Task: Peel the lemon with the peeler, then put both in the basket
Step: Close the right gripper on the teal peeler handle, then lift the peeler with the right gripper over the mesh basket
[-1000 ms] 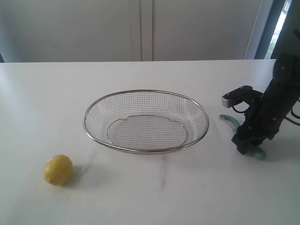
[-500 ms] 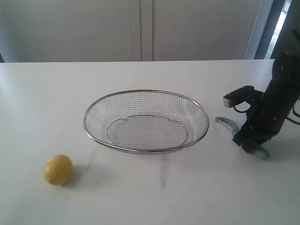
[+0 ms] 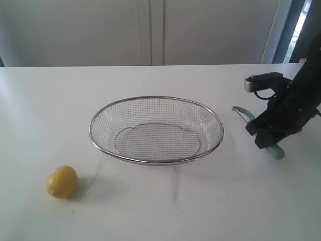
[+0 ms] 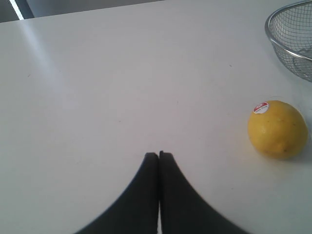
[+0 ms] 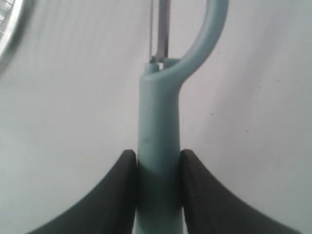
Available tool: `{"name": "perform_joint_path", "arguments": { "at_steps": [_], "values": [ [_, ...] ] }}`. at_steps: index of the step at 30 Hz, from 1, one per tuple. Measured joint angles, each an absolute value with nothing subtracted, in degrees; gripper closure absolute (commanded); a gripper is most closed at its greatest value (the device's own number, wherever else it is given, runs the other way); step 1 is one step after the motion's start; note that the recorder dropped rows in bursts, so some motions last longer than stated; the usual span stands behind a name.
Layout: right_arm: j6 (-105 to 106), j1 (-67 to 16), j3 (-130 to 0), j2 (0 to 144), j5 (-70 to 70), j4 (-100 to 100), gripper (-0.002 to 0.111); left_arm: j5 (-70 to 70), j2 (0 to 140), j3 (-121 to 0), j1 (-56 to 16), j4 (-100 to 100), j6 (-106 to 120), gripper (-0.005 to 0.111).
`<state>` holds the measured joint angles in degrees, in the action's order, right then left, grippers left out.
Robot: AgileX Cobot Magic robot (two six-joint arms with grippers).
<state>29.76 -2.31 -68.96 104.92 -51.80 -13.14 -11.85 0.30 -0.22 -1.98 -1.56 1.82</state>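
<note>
Where the right tool [image 3: 265, 134] grips it, the peeler [image 3: 275, 151] is clamped by its pale teal handle between the two dark fingers [image 5: 122, 185], which press on either side of it. In the exterior view its long axis runs on a slant. The butt of the handle pokes out below the tool toward the near right, and the curved head with its metal blade points up and left, toward the right end of the basket [image 3: 90, 131] but apart from its rim. I cannot tell whether the butt touches the desk [image 3: 50, 100]. The lemon [image 3: 62, 182] lies on the desk well to the near left of the basket, with a small sticker [image 4: 261, 107] on its skin. The left tool [image 4: 159, 156] has its fingers pressed together on nothing, above bare desk, with the lemon off to one side.
</note>
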Motion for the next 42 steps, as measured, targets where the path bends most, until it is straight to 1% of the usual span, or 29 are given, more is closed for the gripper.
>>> {"name": "perform_joint_path", "arguments": {
  "at_steps": [4,8,14,17,29,42],
  "values": [
    [29.64,-2.31,-68.96,101.8,-54.12,-23.85,0.108,-11.85,0.3,-0.22,-1.98,-1.56,1.82,0.107],
    [31.28,-2.31,-68.96,100.3,-59.32,-32.68,0.108,-11.85,0.3,-0.22,-1.98,-1.56,1.82,0.107],
    [42.05,-2.31,-68.78,99.81,-68.48,-45.47,0.108,-11.85,0.3,-0.22,-1.98,-1.56,1.82,0.107],
    [47.58,-3.43,-68.68,99.69,-69.35,-50.38,0.108,-11.85,0.3,-0.22,-1.98,-1.56,1.82,0.107],
    [50.5,-14.82,-68.68,99.69,-69.6,-50.94,0.108,-11.85,0.3,-0.22,-1.98,-1.56,1.82,0.107],
    [54.53,-16.02,-68.68,99.69,-68.84,-50.38,0.108,-11.85,0.3,-0.22,-1.98,-1.56,1.82,0.107]
  ]
}}
